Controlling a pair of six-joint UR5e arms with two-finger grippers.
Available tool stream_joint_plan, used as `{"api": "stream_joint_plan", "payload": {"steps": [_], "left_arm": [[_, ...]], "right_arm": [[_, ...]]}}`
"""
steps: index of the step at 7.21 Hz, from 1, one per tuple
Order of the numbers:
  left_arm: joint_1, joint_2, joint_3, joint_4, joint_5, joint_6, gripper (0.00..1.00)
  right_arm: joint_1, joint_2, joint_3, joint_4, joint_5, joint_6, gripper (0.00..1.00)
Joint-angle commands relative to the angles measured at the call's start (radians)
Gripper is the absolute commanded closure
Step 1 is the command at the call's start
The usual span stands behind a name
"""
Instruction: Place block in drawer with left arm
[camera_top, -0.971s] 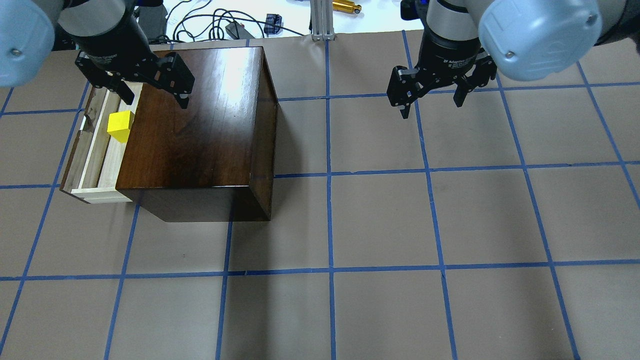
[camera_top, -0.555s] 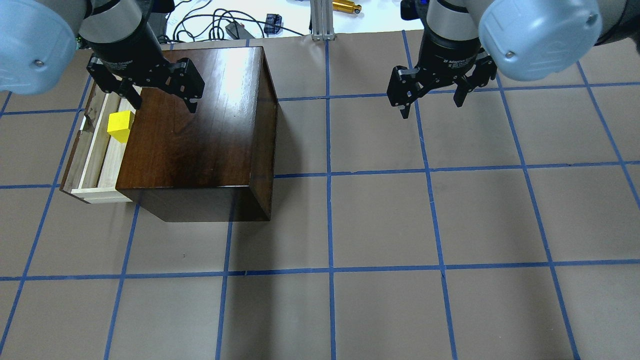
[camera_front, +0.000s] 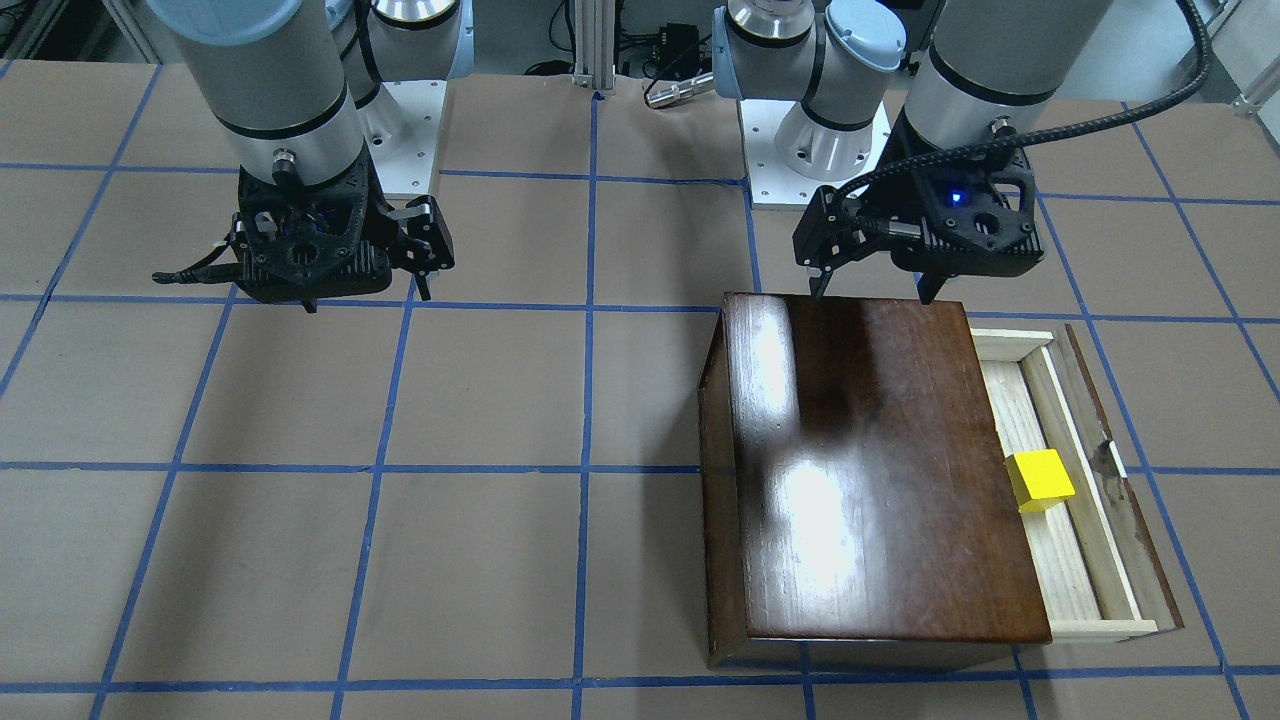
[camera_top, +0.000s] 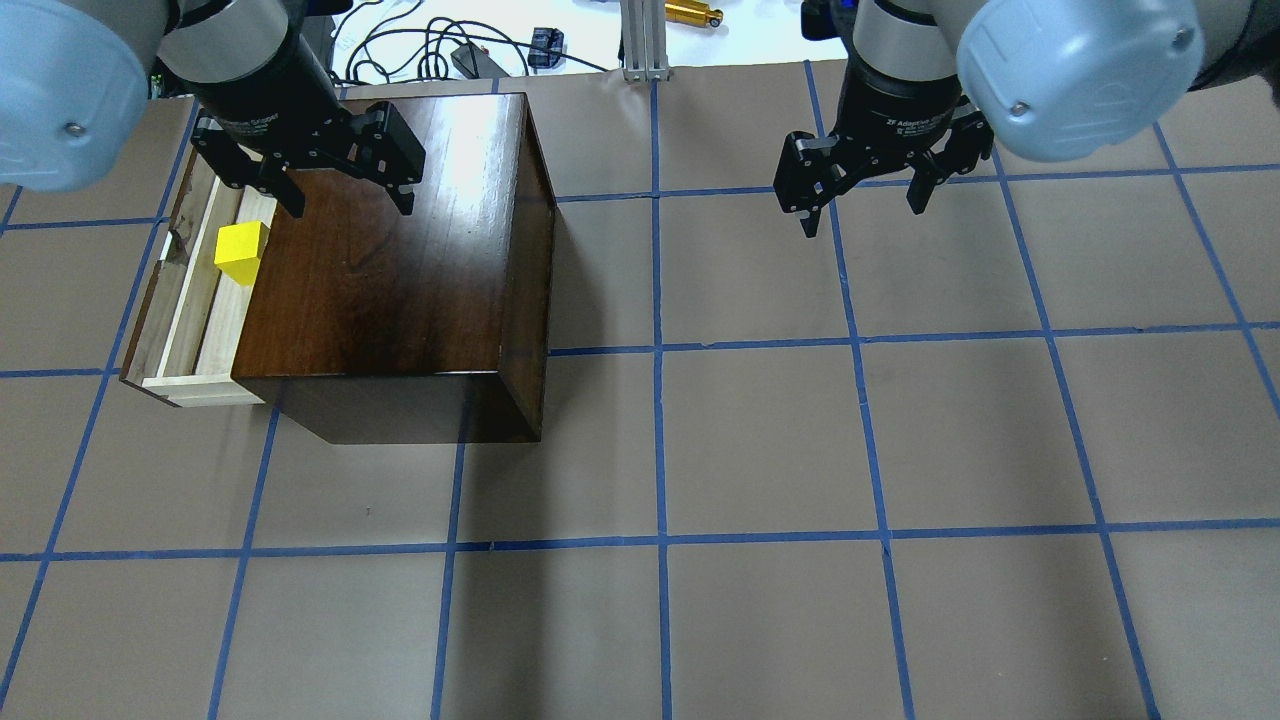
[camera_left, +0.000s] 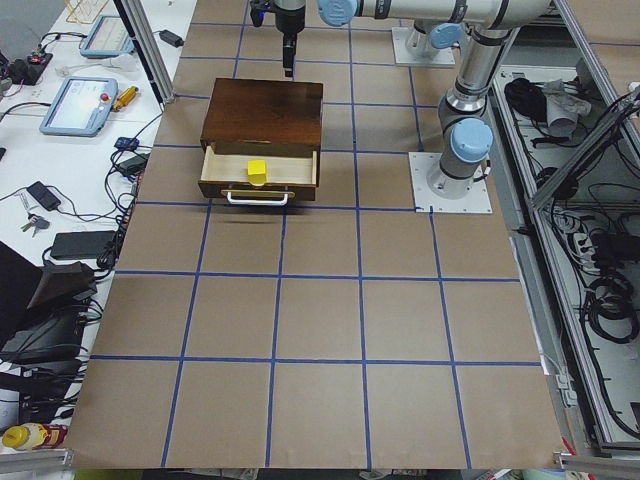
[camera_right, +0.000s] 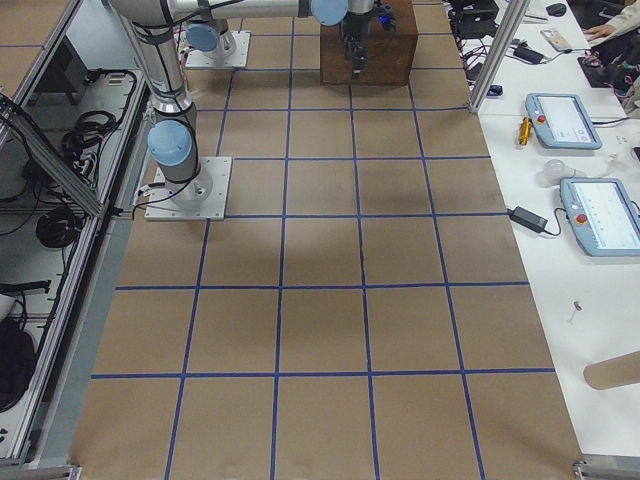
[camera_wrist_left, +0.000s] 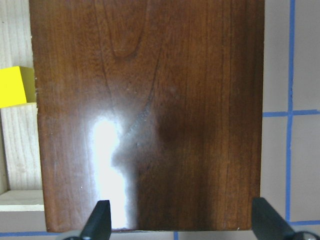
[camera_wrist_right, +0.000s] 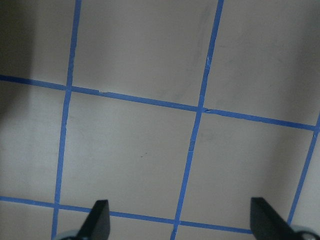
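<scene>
The yellow block (camera_top: 241, 253) rests in the open drawer (camera_top: 195, 310), a pale-wood tray pulled out of the left side of the dark-brown box (camera_top: 390, 260). The block also shows in the front view (camera_front: 1040, 481) and at the left edge of the left wrist view (camera_wrist_left: 12, 86). My left gripper (camera_top: 350, 200) is open and empty. It hovers above the box top (camera_wrist_left: 150, 110), to the right of the drawer and apart from the block. My right gripper (camera_top: 863, 215) is open and empty over bare table at the right.
The brown paper table carries a blue tape grid (camera_top: 657, 350). An aluminium post (camera_top: 645, 40), cables (camera_top: 420, 45) and a gold cylinder (camera_top: 693, 13) lie beyond the far edge. The drawer's white handle (camera_left: 257, 199) faces the table's left end.
My left gripper, open, has moved slightly right above the box top. The block stays in the drawer. The right arm has not moved.
</scene>
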Motion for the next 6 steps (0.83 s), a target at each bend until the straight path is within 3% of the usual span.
{"api": "stream_joint_plan", "payload": {"steps": [1, 6], "left_arm": [[0.0, -0.001, -0.002, 0.0, -0.002, 0.002, 0.0], [0.002, 0.002, 0.0, 0.006, -0.002, 0.01, 0.0]], "right_arm": [[0.0, 0.0, 0.0, 0.0, 0.0, -0.001, 0.0], [0.0, 0.0, 0.0, 0.0, 0.0, 0.0, 0.0]]}}
